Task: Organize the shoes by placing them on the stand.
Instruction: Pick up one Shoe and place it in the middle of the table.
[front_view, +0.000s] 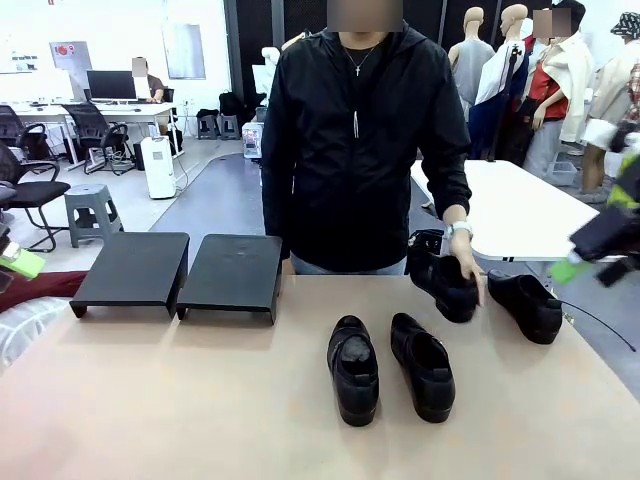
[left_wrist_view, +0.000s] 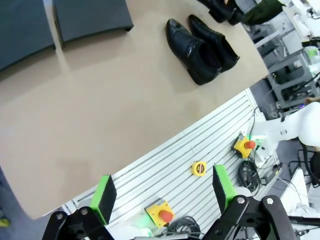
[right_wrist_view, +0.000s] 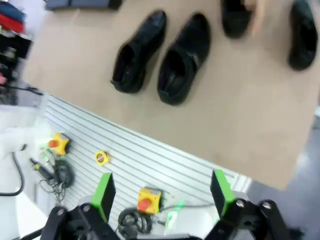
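Observation:
Two black shoes lie side by side mid-table, toes away from me. A person's hand holds a third shoe tilted on the table, and a fourth shoe lies to its right. The stand's two black units sit bare at the far left. My right gripper hovers open at the right edge, off the table. In the left wrist view my left gripper is open and empty above the table's near edge, far from the shoe pair. The right wrist view shows my right gripper open, the shoe pair beyond it.
A person in a black jacket stands at the far side behind the table. Below the table's near edge run a slatted white panel with yellow emergency-stop boxes and cables. A white table stands behind on the right.

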